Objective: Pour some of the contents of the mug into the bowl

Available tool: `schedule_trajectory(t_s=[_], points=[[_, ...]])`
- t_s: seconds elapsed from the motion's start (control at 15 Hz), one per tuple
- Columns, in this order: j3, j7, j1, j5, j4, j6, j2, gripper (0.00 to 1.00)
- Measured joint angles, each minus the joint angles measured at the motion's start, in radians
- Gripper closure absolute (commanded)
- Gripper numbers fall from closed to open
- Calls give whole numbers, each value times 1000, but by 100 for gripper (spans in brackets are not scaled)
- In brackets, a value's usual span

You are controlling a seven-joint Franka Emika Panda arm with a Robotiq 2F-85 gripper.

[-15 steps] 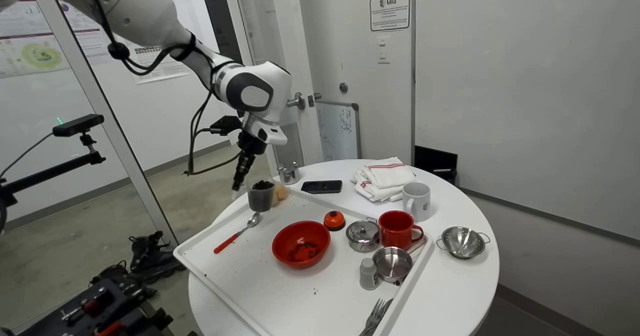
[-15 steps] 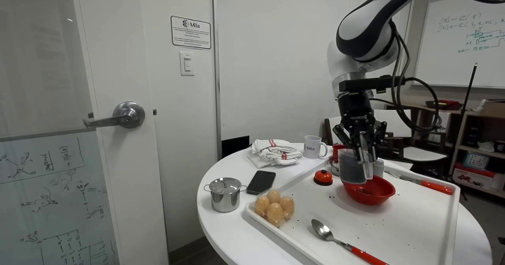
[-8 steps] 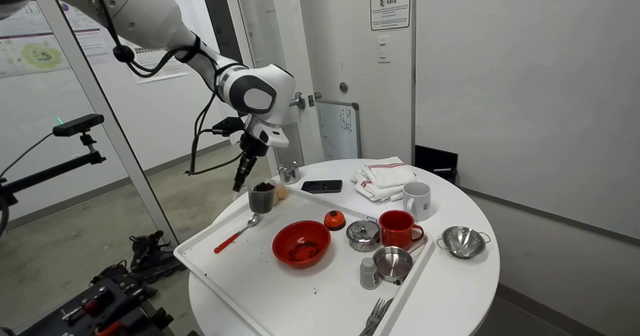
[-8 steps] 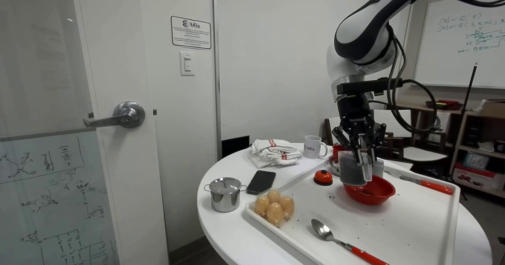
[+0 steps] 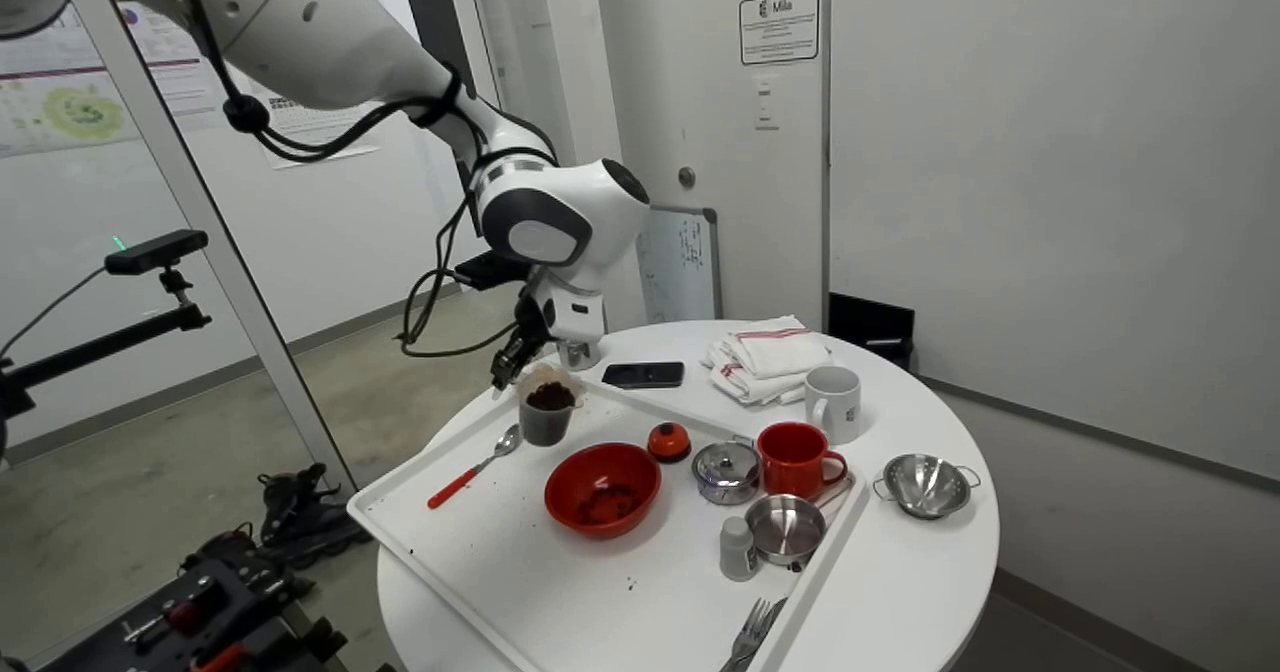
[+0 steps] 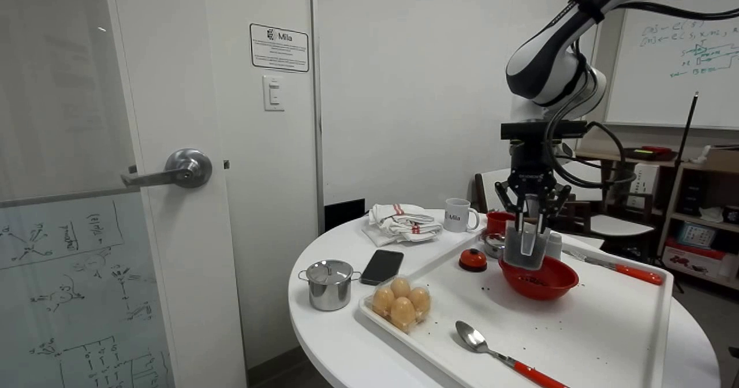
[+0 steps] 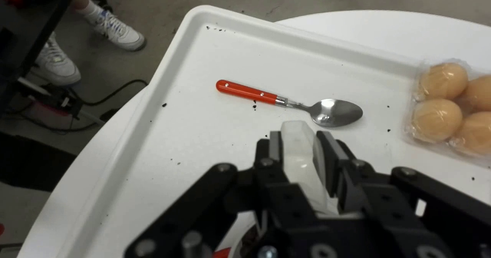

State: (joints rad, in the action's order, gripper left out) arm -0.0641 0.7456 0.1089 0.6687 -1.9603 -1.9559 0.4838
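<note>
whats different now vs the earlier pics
In an exterior view, the mug has shifted right and slightly down, closer to the bowl, and tilts more. The gripper kept its hold; nothing was let go. The bowl, spoon and eggs stayed put.

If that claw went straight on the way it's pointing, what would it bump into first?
The claw would probably meet the white tray near the spoon, or perhaps the spoon itself; the wrist view leaves depth unclear. The clear mug it holds might touch down sooner.
</note>
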Motion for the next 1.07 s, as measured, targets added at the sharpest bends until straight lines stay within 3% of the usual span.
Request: schedule_trajectory(t_s=[0.67,1.07], points=[[-29,-203,106,531,-115,25,-13,91],[-71,-415,155,760,-188,170,-13,91]])
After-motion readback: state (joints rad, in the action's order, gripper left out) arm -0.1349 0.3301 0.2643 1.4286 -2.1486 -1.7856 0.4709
